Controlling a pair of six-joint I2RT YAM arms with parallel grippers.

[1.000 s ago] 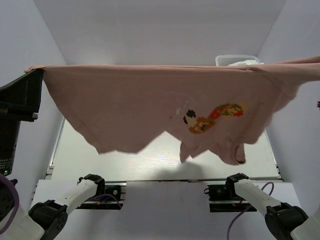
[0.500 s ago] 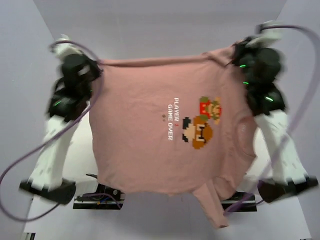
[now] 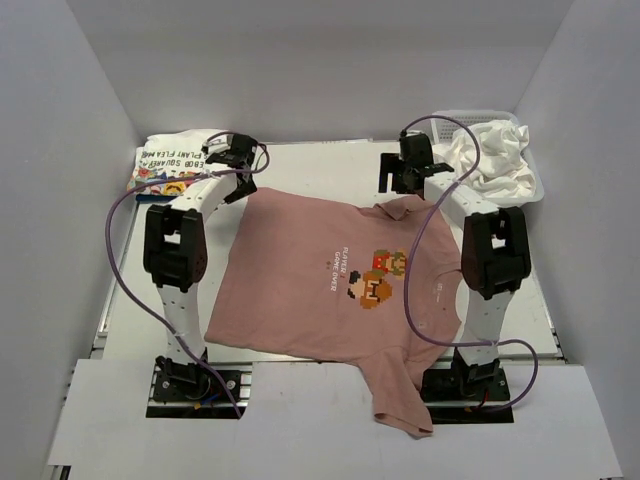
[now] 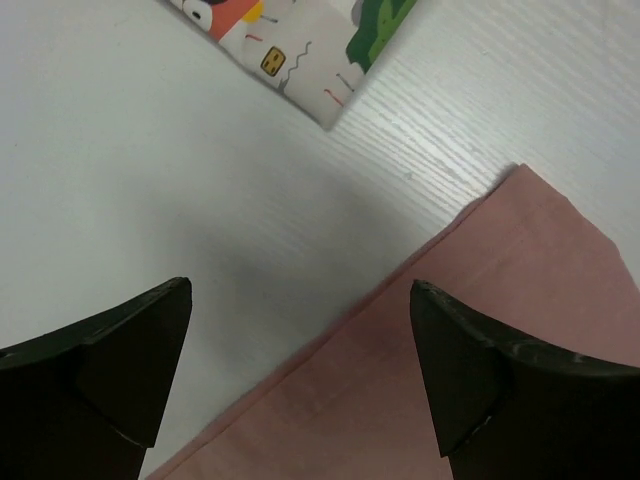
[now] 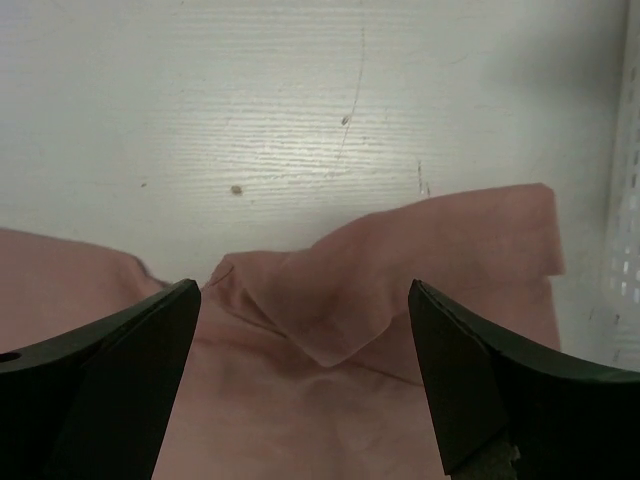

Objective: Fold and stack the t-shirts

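Note:
The dusty pink t-shirt (image 3: 330, 280) lies spread flat on the table, print up, with one sleeve (image 3: 400, 400) hanging over the near edge. My left gripper (image 3: 232, 152) stands open just above its far left corner; the pink hem (image 4: 420, 360) shows between the fingers of the left gripper (image 4: 300, 370). My right gripper (image 3: 408, 170) hangs open over the far right corner. In the right wrist view, a rumpled pink sleeve (image 5: 400, 290) lies under the right gripper (image 5: 305, 370). Neither gripper holds anything. A folded white cartoon t-shirt (image 3: 172, 165) rests at the far left, its corner (image 4: 300, 40) near my left fingers.
A white mesh basket (image 3: 528, 192) at the far right holds crumpled white t-shirts (image 3: 490, 150); its wall (image 5: 625, 200) stands close to my right gripper. Grey walls enclose the table on three sides.
The pink t-shirt was held up stretched between both grippers; now it lies flat on the table. Both grippers have opened and let it go.

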